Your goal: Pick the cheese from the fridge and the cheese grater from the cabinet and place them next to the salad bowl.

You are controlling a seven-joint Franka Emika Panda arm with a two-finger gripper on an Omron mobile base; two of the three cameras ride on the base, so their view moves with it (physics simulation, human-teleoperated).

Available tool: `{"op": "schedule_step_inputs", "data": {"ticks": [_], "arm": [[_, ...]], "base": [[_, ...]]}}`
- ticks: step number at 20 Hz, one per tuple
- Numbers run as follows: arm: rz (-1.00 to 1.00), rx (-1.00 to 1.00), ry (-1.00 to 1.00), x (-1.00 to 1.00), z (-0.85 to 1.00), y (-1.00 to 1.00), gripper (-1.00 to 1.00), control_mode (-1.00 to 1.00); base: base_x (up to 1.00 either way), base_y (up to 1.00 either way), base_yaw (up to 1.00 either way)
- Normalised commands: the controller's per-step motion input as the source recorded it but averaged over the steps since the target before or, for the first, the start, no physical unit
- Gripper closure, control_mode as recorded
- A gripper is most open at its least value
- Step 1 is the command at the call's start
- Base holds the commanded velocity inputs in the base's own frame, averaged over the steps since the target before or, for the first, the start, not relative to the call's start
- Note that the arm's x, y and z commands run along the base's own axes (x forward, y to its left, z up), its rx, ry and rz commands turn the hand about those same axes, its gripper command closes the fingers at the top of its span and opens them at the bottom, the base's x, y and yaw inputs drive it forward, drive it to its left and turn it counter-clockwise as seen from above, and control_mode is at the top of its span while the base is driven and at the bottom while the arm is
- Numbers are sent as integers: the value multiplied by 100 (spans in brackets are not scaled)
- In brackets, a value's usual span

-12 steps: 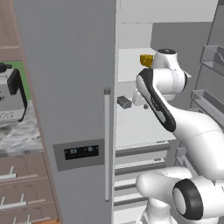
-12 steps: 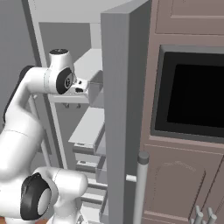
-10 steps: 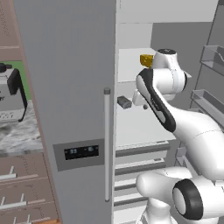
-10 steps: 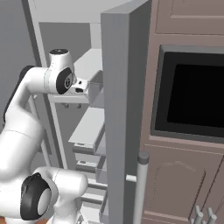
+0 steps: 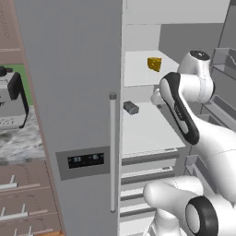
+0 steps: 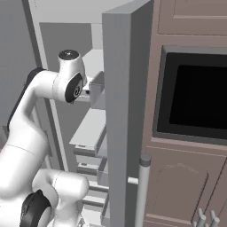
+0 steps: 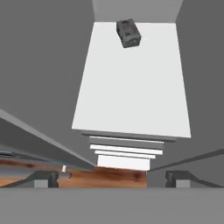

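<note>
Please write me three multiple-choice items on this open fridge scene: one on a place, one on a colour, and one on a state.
1. Where does the small yellow-orange cheese wedge sit?
A. on the upper white shelf
B. in a drawer
C. on the floor

2. What colour is the small block on the lower white shelf?
A. red
B. dark grey
C. green

3. How is the tall grey fridge's right-hand door standing?
A. shut
B. removed
C. swung open

Answers: 1 A, the left base view shows the wedge one shelf above the block. 2 B, it looks dark grey in the left base and hand views. 3 C, the shelves lie exposed beside it.
</note>
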Motion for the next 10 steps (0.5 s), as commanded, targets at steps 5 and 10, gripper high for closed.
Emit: {"op": "schedule_step_inputs", "data": {"ticks": [5,10], "arm": [[-3,0,-2,3,50,-7,-100,-100],[-6,0,0,14,49,0,-100,-100]], "base": [[0,0,0],[0,0,0]]}}
